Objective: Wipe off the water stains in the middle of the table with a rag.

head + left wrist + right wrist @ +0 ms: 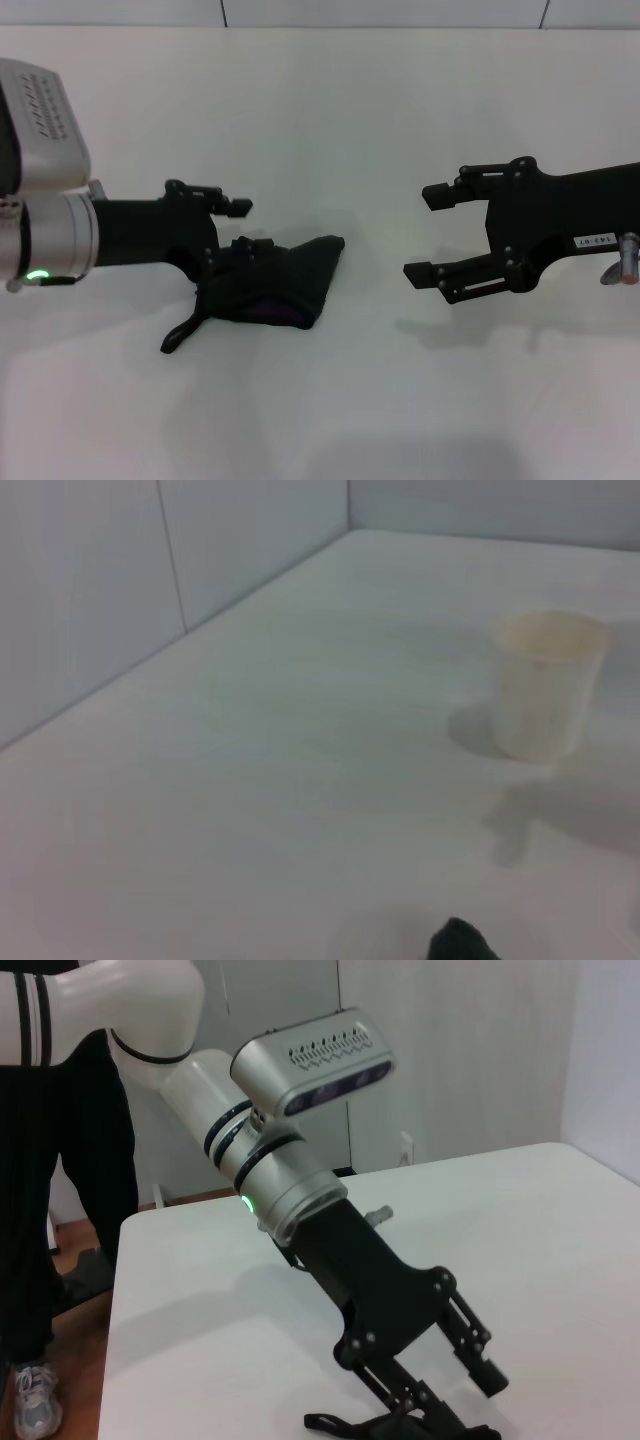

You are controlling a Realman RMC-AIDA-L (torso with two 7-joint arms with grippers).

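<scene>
The rag lies crumpled on the bench, directly at the tips of the left hand. It is black, bunched into a rough wedge, with a faint purple glint along its near fold. A thin dark strip trails out from the end nearest the left wrist and curls on the bench.

The left hand's lower finger rests on or in the cloth while the upper finger stands clear above it, so the hand looks parted. Whether the lower finger has any real hold on the rag I cannot tell. No stain shows anywhere. If one remains, it may lie under the cloth.

The right hand hovers well apart from the rag, opposite the left hand, fingers spread wide and holding nothing.

The main risk, as I judge it, is the rag slipping. With only one finger bearing on a loose bundle, a sideways stroke could leave the cloth behind or roll it over instead of dragging it flat. The bench is smooth and slightly glossy, which would make that more likely. The trailing strip could also catch under the hand.

A pale cup stands farther out beyond the left hand. A long sweep that way could knock it and spill more liquid.
</scene>
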